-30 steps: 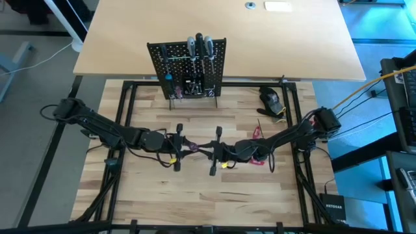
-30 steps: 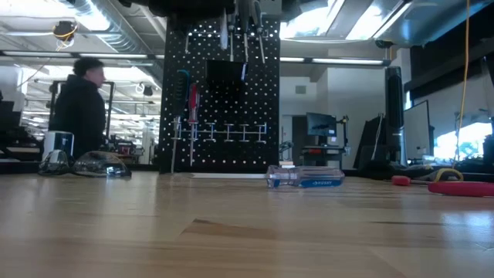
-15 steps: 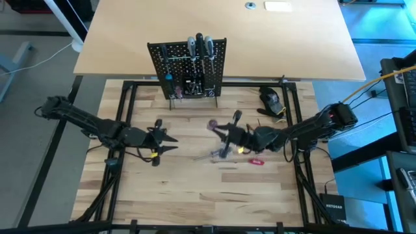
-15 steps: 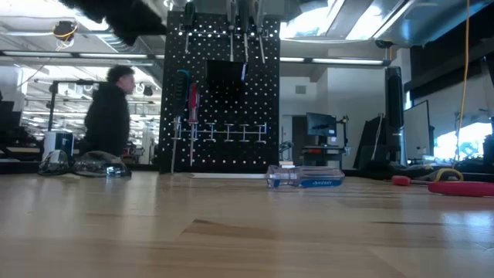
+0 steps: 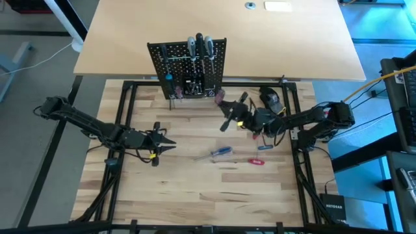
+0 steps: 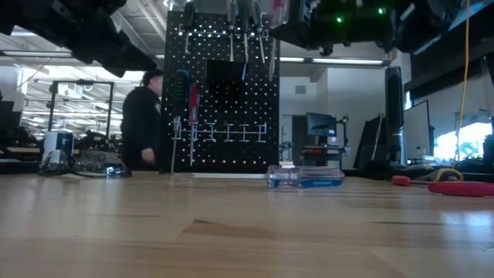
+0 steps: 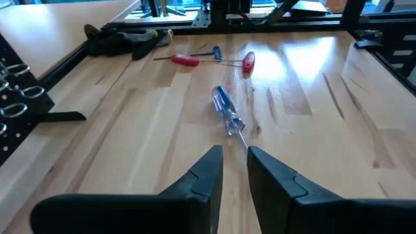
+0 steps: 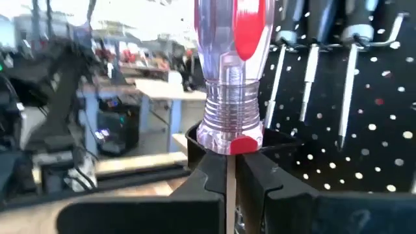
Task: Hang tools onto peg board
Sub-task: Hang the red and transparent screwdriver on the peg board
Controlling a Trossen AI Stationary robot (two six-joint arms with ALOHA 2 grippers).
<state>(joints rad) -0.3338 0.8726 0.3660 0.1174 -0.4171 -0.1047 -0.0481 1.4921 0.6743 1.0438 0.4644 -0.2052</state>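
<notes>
The black peg board (image 5: 188,68) stands at the far middle with several tools hanging on it; it also shows in the low view (image 6: 222,93). My right gripper (image 5: 231,112) is just right of it, shut on a red-and-clear screwdriver (image 8: 231,65). My left gripper (image 5: 170,140) hovers over the table's left half, narrowly open (image 7: 234,156) with nothing between its fingers. A blue screwdriver (image 7: 227,112) lies flat on the table ahead of it (image 5: 220,152). A red screwdriver (image 5: 257,162) lies beside that one. My right gripper pinches the screwdriver's silver shaft (image 8: 229,170) between its two fingers, right under the handle. The fingers come roughly level from the table's right. The handle (image 5: 220,96) sticks out past the fingertips toward the peg board. The screwdriver is lifted clear of the table.
A dark rounded lump (image 5: 272,99) sits at the far right, close to my right arm. More small tools (image 7: 185,60) lie near it. Black frame rails (image 5: 123,117) border the wooden work area. A person (image 6: 143,123) stands in the room behind the peg board.
The two grippers stood tip to tip at the table's middle and have parted. My left gripper has drawn back toward the left edge. My right gripper has swung toward the far edge, carrying the red screwdriver up to the peg board.
</notes>
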